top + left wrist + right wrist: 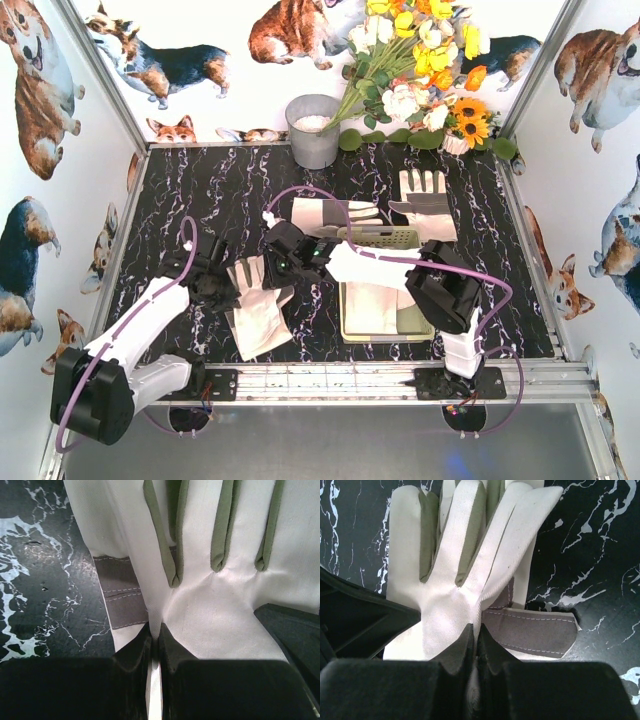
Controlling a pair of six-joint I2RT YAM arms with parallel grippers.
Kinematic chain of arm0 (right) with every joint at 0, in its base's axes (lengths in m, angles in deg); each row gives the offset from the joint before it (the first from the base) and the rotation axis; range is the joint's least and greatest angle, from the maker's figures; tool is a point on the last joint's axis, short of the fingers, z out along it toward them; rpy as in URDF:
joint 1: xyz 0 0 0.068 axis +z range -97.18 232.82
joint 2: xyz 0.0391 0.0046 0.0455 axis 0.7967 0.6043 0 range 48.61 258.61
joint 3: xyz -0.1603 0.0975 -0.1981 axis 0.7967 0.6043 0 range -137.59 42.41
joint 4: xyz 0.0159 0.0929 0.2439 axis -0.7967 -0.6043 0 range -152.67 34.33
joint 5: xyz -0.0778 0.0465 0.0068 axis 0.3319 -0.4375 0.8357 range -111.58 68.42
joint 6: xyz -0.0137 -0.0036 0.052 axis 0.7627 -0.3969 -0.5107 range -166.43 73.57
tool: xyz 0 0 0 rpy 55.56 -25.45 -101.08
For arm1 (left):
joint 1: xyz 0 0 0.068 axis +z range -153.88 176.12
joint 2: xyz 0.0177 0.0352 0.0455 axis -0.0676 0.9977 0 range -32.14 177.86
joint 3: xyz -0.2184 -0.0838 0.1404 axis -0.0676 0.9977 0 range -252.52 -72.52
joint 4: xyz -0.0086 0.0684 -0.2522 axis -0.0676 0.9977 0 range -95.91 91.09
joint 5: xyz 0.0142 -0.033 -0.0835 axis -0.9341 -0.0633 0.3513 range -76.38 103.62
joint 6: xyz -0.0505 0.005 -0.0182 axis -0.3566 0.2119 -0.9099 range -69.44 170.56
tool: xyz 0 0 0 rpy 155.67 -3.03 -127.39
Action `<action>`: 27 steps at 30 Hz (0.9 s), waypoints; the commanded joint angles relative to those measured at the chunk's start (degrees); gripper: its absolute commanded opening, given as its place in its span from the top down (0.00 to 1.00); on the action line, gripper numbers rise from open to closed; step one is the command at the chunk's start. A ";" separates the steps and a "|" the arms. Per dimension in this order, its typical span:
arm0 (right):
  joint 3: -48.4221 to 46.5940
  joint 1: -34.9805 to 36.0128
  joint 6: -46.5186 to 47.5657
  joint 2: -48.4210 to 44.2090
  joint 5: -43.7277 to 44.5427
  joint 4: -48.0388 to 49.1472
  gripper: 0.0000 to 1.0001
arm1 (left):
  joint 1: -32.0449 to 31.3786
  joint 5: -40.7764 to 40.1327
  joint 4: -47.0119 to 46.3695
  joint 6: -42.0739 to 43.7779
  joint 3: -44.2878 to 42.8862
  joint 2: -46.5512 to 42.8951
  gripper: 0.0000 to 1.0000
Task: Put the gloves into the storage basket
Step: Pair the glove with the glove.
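Observation:
A cream-white glove [258,320] lies on the black marbled table left of the storage basket [395,238], fingers pointing to the back. My left gripper [228,285] [155,630] is shut on a fold of this glove [215,605] near the finger bases. My right gripper [270,268] [476,630] reaches across from the right and is shut on a fold of the same glove [450,600], close beside the left one. A grey patch [535,630] shows under the fabric. White glove fabric [372,305] lies in the basket. Two more gloves [335,212] [425,200] lie behind the basket.
A round grey metal bucket [313,130] stands at the back, with a bunch of flowers [420,70] to its right. An aluminium rail [350,380] runs along the near edge. Printed walls close in the table on both sides.

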 commanded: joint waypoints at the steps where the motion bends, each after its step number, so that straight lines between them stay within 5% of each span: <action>1: -3.58 -0.97 2.24 -0.07 2.32 0.81 1.00 | 0.31 -8.53 6.83 0.74 -0.91 0.60 1.00; 17: -2.91 -0.78 5.21 -1.19 4.26 2.98 1.00 | 0.23 -10.58 11.90 -0.89 -1.87 -5.73 1.00; 27: -4.67 -0.84 7.40 1.58 4.20 2.10 1.00 | 0.31 -10.80 10.77 -0.60 -1.34 -2.13 1.00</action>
